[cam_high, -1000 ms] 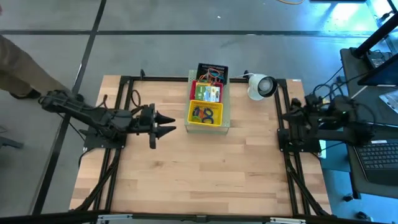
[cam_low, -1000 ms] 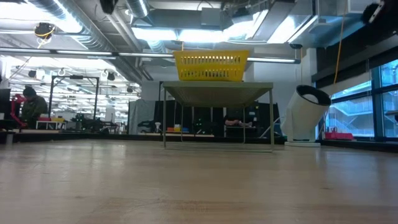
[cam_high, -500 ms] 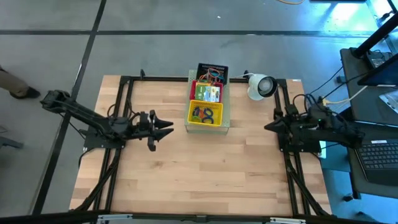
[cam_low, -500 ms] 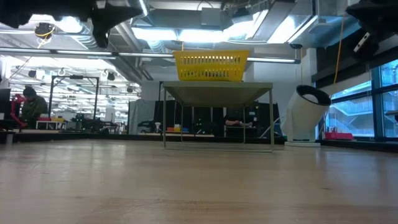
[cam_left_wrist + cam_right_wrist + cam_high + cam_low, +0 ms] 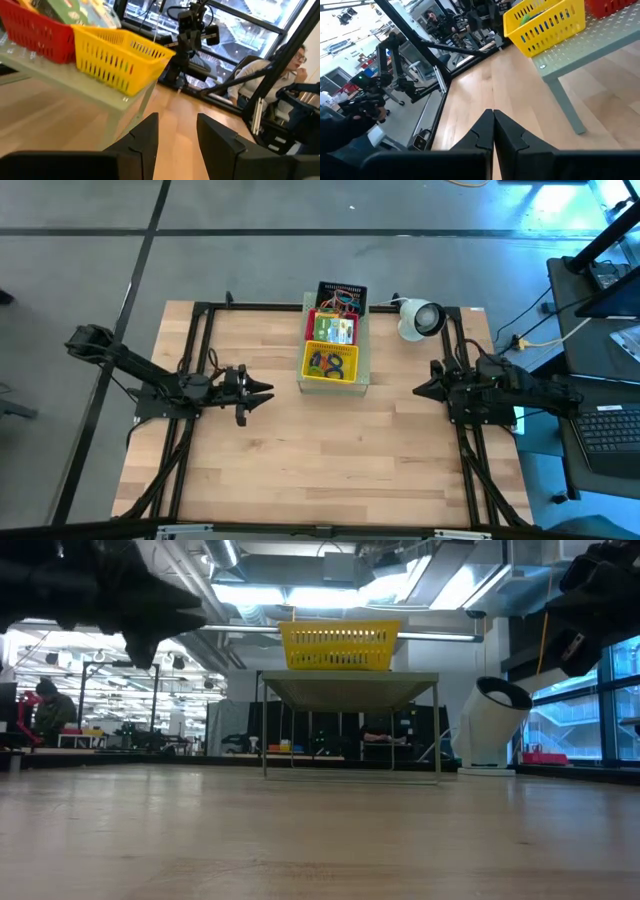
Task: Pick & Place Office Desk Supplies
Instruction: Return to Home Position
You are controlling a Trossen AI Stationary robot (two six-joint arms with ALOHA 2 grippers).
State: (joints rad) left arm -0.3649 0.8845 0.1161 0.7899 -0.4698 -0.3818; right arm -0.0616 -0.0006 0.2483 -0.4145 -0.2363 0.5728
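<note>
A yellow basket of blue, green and orange rubber bands, a red basket with a yellow-and-green card box and a black basket of rubber bands stand in a row on a pale green perforated stand. My left gripper hovers open over the table, left of the stand, pointing at the yellow basket. My right gripper hovers shut to the right of the stand, pointing toward the yellow basket. No black clips can be made out.
A white round fan-like device stands at the table's far right, beside the stand. Black frame rails run along the table's left and right sides. Bare wood lies near the stand. A person sits beyond the table.
My right arm has unfolded from the table's right edge and reached leftward toward the stand, coming down into the low view. My left gripper has sunk lower and drawn slightly back toward the left edge. A person at the far left has walked out of view.
</note>
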